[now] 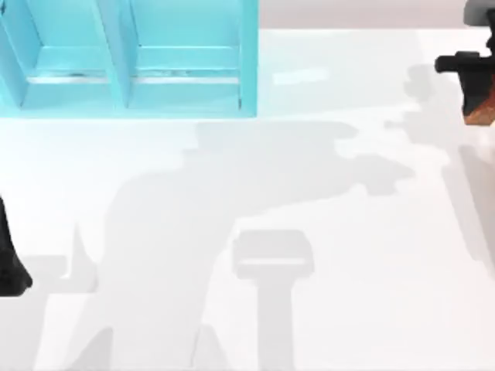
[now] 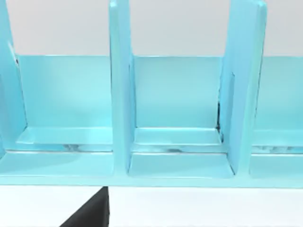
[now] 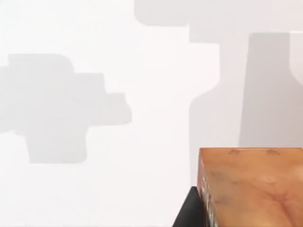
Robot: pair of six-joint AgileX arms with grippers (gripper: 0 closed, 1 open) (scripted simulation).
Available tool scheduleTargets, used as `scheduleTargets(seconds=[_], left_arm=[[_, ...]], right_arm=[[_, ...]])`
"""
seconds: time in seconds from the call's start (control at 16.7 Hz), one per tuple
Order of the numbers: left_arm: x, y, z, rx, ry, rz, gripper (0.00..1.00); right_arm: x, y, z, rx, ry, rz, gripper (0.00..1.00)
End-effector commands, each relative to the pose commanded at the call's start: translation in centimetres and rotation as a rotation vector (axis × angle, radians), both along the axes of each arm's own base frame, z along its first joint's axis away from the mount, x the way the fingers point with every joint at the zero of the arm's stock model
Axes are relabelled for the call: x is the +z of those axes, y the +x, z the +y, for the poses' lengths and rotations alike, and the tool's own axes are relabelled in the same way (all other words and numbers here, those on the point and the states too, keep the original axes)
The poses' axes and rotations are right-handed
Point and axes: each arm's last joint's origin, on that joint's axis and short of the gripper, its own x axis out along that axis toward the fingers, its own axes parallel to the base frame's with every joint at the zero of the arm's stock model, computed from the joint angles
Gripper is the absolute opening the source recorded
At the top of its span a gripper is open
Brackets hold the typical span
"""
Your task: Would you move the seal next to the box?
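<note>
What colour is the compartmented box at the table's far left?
Light turquoise blue box, clearest in the left wrist view.

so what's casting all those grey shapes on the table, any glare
Top view: broad soft grey shadows of the arms spread over the white table, with a faint pale sheen beside the blue box. Right wrist view: blocky shadows behind the seal. Left wrist view: evenly lit.

The box [image 1: 131, 58] stands far left, the seal [image 1: 481, 108] far right
</note>
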Motion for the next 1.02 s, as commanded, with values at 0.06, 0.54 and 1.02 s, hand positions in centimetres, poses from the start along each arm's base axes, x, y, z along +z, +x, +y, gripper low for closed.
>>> scheduleTargets(seconds=[0.06, 0.54, 1.02], left_arm=[[0.0, 0.0, 0.0, 0.0, 0.0, 0.0, 1.0], [0.0, 0.0, 0.0, 0.0, 0.0, 0.0, 1.0], [0.0, 0.0, 0.0, 0.0, 0.0, 0.0, 1.0]], right_arm=[[-1.1, -0.4, -0.1, -0.007, -0.02, 0.05, 0.0], [-2.7, -1.2, -0.6, -0.021, -0.059, 0.138, 0.08], [-2.7, -1.2, -0.6, -0.021, -0.059, 0.138, 0.68]])
